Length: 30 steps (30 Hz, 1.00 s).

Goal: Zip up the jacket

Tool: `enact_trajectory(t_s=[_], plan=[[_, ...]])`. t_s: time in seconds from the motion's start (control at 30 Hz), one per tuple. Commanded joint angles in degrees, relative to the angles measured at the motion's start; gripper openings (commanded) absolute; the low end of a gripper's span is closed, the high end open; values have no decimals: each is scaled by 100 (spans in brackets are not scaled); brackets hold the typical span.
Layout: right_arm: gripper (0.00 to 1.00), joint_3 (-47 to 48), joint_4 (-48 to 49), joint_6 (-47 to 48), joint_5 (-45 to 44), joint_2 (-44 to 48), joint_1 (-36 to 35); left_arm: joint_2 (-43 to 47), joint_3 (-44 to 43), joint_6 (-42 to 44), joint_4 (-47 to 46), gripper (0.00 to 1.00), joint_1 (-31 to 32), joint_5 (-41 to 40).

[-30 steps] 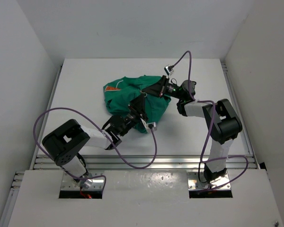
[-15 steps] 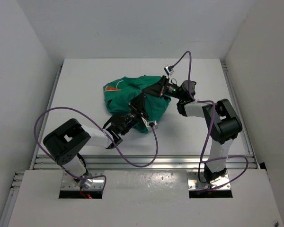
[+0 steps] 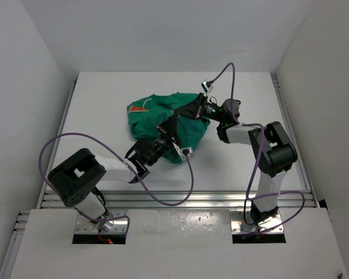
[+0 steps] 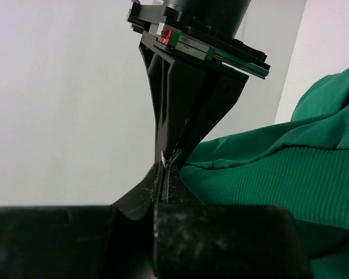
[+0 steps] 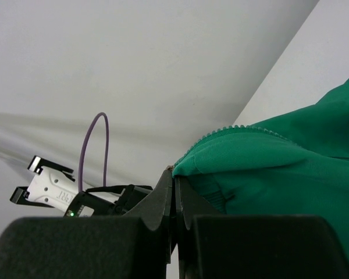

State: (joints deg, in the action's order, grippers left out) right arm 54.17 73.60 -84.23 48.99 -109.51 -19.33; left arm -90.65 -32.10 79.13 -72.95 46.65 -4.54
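Note:
The green jacket (image 3: 157, 113) lies bunched in the middle of the table, with an orange patch (image 3: 141, 108) at its left. My left gripper (image 3: 173, 124) is shut on a small metal piece and a bit of green tape at the jacket's edge, seen in the left wrist view (image 4: 165, 164). My right gripper (image 3: 192, 110) is shut on the jacket's edge just past it (image 5: 174, 174), beside a row of zipper teeth (image 5: 244, 129). The two grippers are tip to tip. The right gripper's black fingers (image 4: 180, 104) stand directly above my left jaws.
The white table (image 3: 104, 93) has raised rails at its left, right and near edges. White walls enclose it on three sides. Purple cables (image 3: 163, 197) loop from both arms over the near part of the table. The left wrist camera mount (image 5: 52, 186) shows beyond my right jaws.
The left arm's shoulder has swung slightly left and its gripper has closed. The right arm and the jacket look unchanged.

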Motion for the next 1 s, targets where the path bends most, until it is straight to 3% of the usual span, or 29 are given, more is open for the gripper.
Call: enact_trajectory(t_s=[0.0,0.23,0.5,0.77,0.97], plan=[[0,67,901,117,22,9,8,609,-130,-354,-126,0,54,-223],[0,32,901,143,49,62,35,1242,-630,-1715,1693,0,54,-531],[0,14,893,196,110,62,43,1770,-1614,-4299,3969,0,-244,-57],[0,32,910,222,119,62,44,1771,-2257,-6047,5000,0,-683,295],[0,32,901,222,154,79,61,1665,-2625,-6778,5387,0,-1035,585]])
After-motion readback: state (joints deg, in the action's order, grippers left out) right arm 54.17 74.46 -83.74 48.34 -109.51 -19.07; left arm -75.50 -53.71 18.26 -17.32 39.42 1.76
